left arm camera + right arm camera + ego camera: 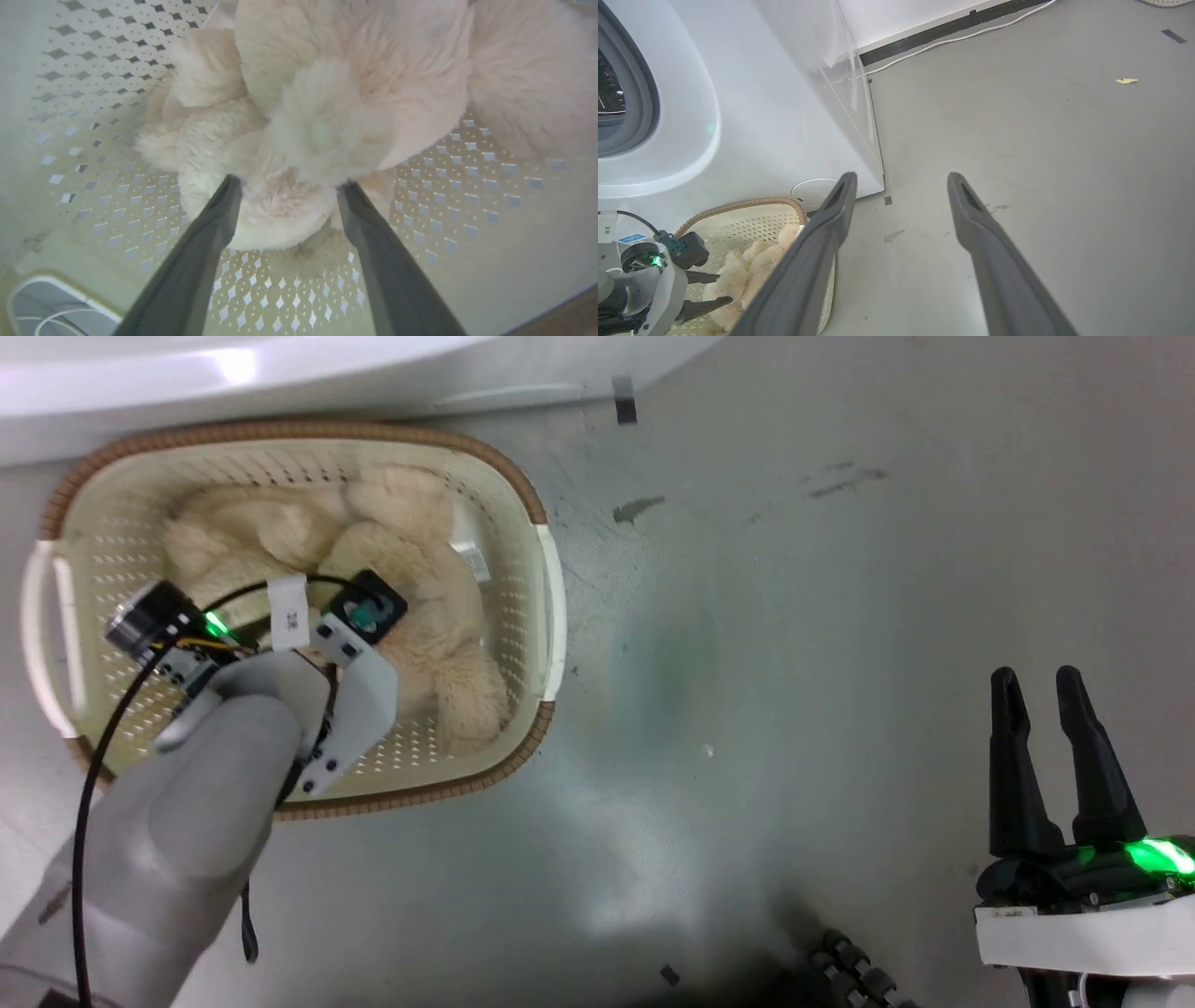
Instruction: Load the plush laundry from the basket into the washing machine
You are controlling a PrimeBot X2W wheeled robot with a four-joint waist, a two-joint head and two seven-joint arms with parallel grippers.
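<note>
Dark left gripper (289, 183) wide open, straddling plush laundry (327, 93)

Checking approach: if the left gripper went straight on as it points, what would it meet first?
The plush laundry, bulging between the left gripper's open fingertips; basket floor probably behind it.

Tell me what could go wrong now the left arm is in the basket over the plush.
1. The open left tool straddles just one fluffy lobe of the plush laundry; closing there may pinch fur alone and slip.
2. The plush is bulky, so lifting might drag the basket.
3. The right tool sits apart, giving no support.
</note>
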